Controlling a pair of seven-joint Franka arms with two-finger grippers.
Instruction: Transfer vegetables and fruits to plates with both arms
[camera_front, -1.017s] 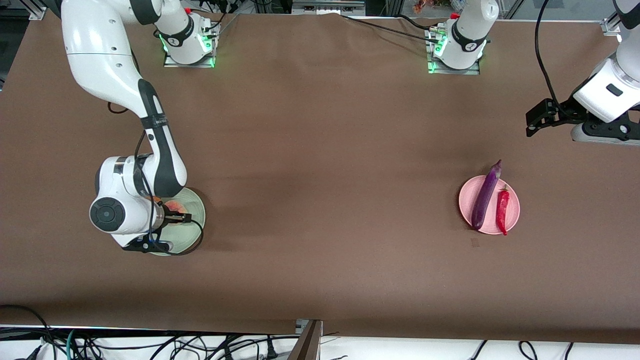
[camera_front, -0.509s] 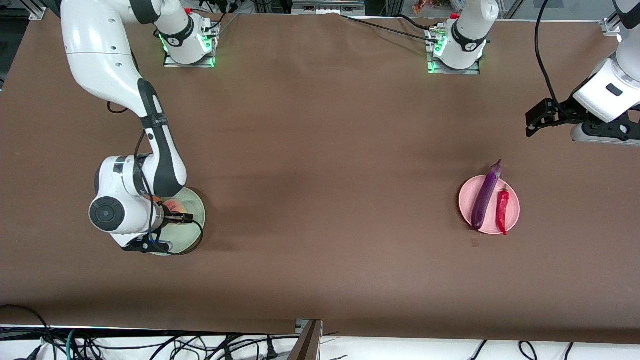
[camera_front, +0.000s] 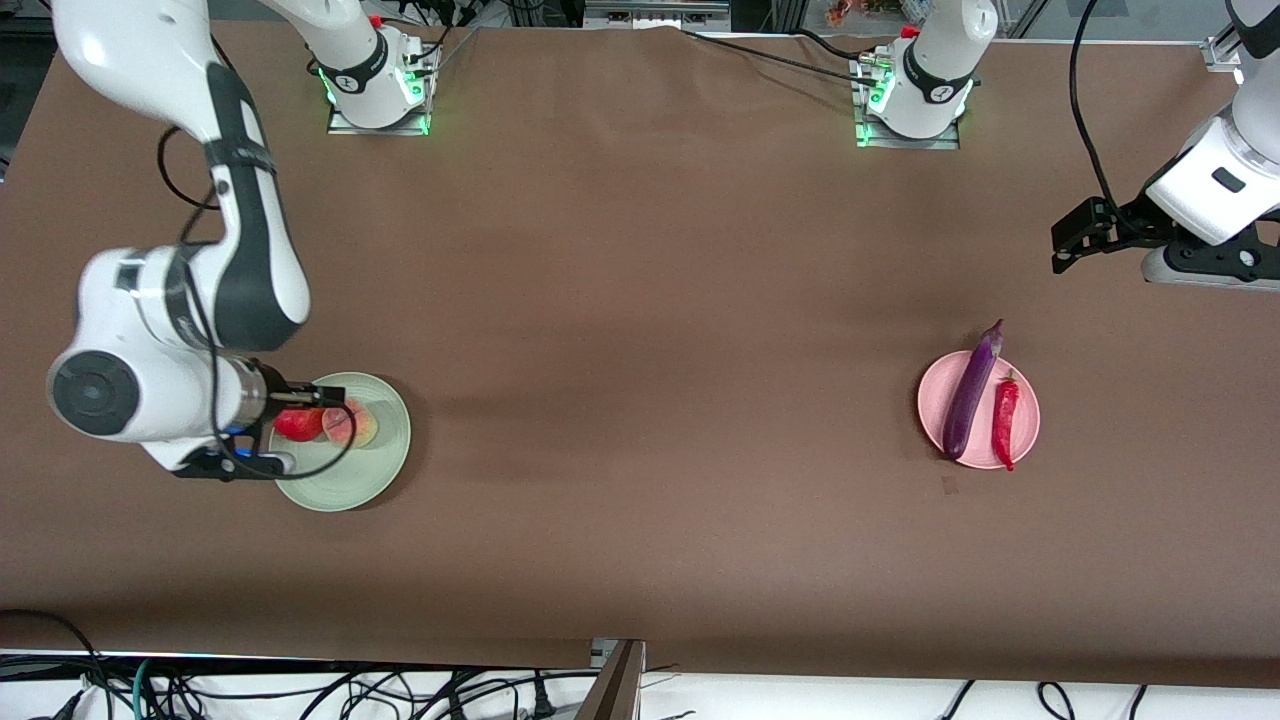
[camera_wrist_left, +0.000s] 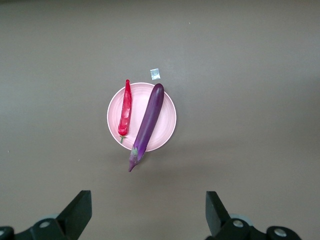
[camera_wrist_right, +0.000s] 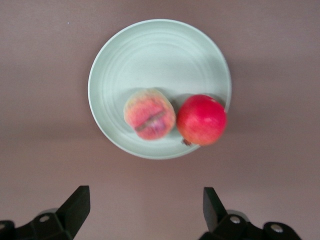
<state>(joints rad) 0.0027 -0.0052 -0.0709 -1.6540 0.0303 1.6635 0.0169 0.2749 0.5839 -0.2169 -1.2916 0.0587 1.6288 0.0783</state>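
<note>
The right gripper (camera_wrist_right: 142, 210) hangs in the air by the mint green plate (camera_front: 385, 470), toward the right arm's end of the bench (camera_front: 640, 400); its two black fingers (camera_wrist_right: 75, 206) are spread wide apart and there is nothing between them; in the front view the wrist hides the gripper itself, and it sits just off that plate's rim.

On the mint plate, two fruits lie side by side and touching; the red fruit (camera_front: 296, 424) with its small crown tip rests at the plate's edge, closer to the arm's wrist; the yellowish-green, pink-blushed fruit (camera_front: 358, 426) with its crease sits closer to the plate's middle.

Over at the left arm's end, the pink plate (camera_front: 1028, 425) carries both vegetables; the red chili pepper (camera_front: 1004, 420) lies along the plate, and the long purple eggplant (camera_front: 971, 390) lies just beside it; the eggplant's cap end sticks out over the rim on the side farther from the front camera; a tiny scrap (camera_front: 949, 485) lies on the bench just nearer the camera than this plate.

Farther up, the left gripper (camera_wrist_left: 147, 212) waits high over bare bench, well apart from the pink plate, fingers (camera_wrist_left: 80, 210) wide open and empty; the two arm bases (camera_front: 380, 75) stand along the bench's top edge.
</note>
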